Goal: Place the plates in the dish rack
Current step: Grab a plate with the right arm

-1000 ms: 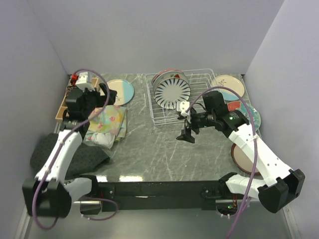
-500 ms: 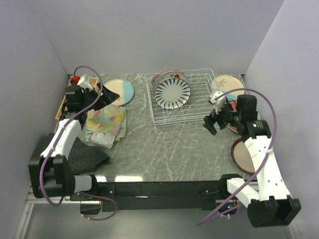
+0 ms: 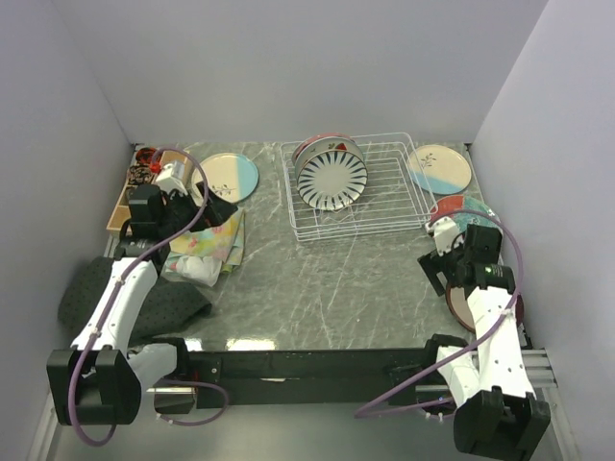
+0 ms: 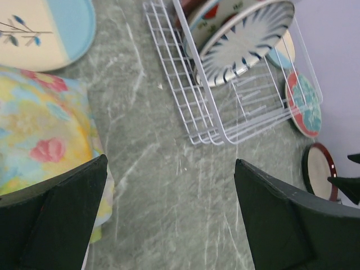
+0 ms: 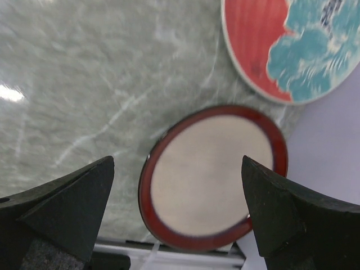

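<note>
A grey marbled table (image 3: pixel 317 279) is seen from above, walled in by pale panels. The white wire dish rack (image 3: pixel 389 192) (image 4: pixel 185 95) is set at the far middle of it. Three plates are stood on edge in the rack's left part: a navy-and-white striped plate (image 3: pixel 332 178) (image 4: pixel 247 45) in front and, just behind it, a plate with red print (image 3: pixel 317 144) (image 4: pixel 216 11) and a red-edged plate, of which only the rims are shown. A dark cloth (image 3: pixel 144 303) is spread at the near left, and a floral cloth (image 3: pixel 207 240) (image 4: pixel 39 129) is laid just beyond it. A wooden box (image 3: pixel 125 197) is placed against the left wall. A cream-and-blue plate (image 3: pixel 229 177) (image 4: pixel 39 28) is laid flat left of the rack, and a similar plate (image 3: pixel 439 168) is laid flat at the rack's far right. Near the right wall a red plate with a teal pattern (image 3: pixel 456 209) (image 5: pixel 287 45) is laid flat, and nearer, a red-rimmed taupe plate (image 3: pixel 471 312) (image 5: pixel 211 177) is partly covered by the right arm. The left gripper (image 3: pixel 211 204) (image 4: pixel 170 163) is held over the far right edge of the floral cloth, its jaws spread wide and nothing gripped. The right gripper (image 3: pixel 434 272) (image 5: pixel 178 160) is held above the red-rimmed plate, its jaws likewise spread wide and nothing gripped.
</note>
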`<state>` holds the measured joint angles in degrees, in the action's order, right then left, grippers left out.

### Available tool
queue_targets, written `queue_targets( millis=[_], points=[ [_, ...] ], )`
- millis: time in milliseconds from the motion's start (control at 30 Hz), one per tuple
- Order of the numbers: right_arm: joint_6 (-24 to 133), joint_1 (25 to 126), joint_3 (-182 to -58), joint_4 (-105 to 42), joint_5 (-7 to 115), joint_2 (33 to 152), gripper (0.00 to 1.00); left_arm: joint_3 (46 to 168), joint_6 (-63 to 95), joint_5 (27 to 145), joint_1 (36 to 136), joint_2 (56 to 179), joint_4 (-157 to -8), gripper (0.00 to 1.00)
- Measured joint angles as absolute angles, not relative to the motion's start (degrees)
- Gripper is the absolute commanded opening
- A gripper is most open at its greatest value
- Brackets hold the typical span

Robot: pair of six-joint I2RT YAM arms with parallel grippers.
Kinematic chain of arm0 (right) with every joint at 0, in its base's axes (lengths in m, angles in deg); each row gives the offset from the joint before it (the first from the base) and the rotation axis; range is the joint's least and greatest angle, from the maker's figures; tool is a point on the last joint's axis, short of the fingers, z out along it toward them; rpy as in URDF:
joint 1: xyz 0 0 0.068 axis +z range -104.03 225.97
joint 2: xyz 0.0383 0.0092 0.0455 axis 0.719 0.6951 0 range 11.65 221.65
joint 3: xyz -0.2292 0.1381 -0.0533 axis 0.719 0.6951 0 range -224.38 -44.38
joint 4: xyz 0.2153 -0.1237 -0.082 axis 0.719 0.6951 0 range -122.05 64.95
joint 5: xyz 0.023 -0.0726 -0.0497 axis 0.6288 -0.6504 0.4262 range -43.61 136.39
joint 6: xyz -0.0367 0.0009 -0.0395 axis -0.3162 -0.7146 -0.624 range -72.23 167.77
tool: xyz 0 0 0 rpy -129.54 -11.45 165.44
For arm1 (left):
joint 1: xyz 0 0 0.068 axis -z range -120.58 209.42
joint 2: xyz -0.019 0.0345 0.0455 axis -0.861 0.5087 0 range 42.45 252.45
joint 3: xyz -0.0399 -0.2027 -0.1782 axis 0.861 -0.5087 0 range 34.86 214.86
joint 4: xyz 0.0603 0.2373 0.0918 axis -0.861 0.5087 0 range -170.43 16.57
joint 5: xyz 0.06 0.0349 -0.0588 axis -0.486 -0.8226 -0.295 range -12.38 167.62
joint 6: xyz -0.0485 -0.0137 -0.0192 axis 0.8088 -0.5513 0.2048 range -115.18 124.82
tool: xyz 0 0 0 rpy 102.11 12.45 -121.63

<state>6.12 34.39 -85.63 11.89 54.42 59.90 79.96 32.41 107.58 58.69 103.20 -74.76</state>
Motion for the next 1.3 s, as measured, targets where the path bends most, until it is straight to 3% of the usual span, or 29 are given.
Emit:
queue_targets(
  millis=[233,533,600,833,933,967,1300],
  points=[
    [3.32,34.39,-78.07,12.40,47.76,53.80,0.99,79.85,30.88,108.04,63.22,102.78,-74.12,0.99],
    [-2.14,34.39,-69.68,11.78,42.40,54.64,0.88,79.77,29.90,107.97,66.87,102.76,-73.90,0.99],
    [-2.82,34.39,-68.13,10.78,41.42,54.66,0.77,79.64,29.90,108.39,67.54,102.76,-73.93,1.00],
    [-4.02,34.13,-67.12,8.77,40.26,58.02,0.62,77.69,31.54,113.48,67.94,102.67,-75.41,0.99],
    [-4.54,34.09,-67.12,8.51,40.28,59.12,0.51,76.82,32.52,114.92,67.94,102.08,-76.31,1.00],
    [-4.70,34.07,-67.12,8.51,40.26,59.36,0.42,76.55,32.72,115.29,67.94,101.76,-76.44,1.00],
    [-5.61,34.07,-66.84,9.51,40.72,60.95,0.10,75.92,33.15,116.91,67.94,99.53,-76.55,0.99]
  ],
)
